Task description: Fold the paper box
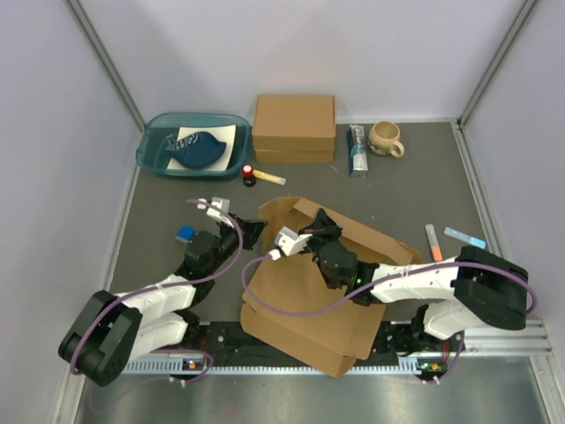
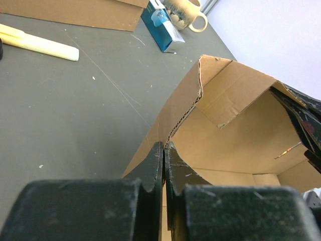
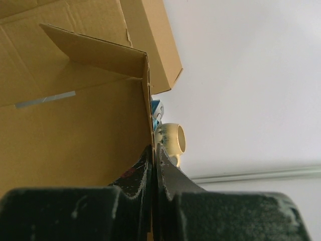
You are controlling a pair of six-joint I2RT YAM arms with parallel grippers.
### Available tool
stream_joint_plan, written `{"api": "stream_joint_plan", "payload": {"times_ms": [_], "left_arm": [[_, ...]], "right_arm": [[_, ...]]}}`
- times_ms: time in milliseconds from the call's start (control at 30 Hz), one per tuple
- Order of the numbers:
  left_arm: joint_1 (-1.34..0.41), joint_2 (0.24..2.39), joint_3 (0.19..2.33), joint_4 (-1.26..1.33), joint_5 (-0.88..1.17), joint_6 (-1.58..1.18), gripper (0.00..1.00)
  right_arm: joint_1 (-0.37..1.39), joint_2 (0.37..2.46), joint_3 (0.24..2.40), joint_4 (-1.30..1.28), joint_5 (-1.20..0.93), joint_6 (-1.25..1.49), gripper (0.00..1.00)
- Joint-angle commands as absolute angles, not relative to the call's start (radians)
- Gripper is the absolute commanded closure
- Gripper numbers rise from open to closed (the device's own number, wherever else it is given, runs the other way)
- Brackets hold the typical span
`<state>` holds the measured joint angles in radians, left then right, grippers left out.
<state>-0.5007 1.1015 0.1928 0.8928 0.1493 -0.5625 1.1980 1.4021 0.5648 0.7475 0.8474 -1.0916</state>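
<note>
The paper box [image 1: 300,305] lies half-formed on the grey surface [image 1: 397,194] in the lower centre of the top view, its base flat and its far wall raised. The left tool [image 2: 164,150] is pinched tight on the left end of that wall, where a corner flap bends inward. The right tool [image 3: 154,150] is clamped on a standing cardboard edge, jaws nearly meeting with only the board between them. Near the top of the frame stand a cardboard box [image 1: 294,128] and a cream mug [image 1: 386,138], well apart from the paper box.
</note>
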Motion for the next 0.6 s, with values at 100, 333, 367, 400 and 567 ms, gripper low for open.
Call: {"api": "stream_joint_plan", "payload": {"times_ms": [100,333,367,400,567], "left_arm": [[-0.526,1.036,0.141,1.022,0.173,-0.693,1.0],[-0.563,0.951,0.112,0.98,0.172,-0.718,1.0],[-0.571,0.939,0.11,0.971,0.169,-0.721,1.0],[-0.578,0.918,0.112,0.962,0.167,-0.722,1.0],[-0.643,0.867,0.135,0.901,0.114,-0.726,1.0]], "right_arm": [[1.226,1.42,0.56,0.796,0.884,-1.066,1.0],[1.232,1.416,0.558,0.804,0.893,-1.077,1.0],[1.232,1.419,0.557,0.808,0.893,-1.081,1.0],[1.23,1.419,0.555,0.814,0.896,-1.084,1.0],[1.238,1.43,0.549,0.845,0.908,-1.101,1.0]]}}
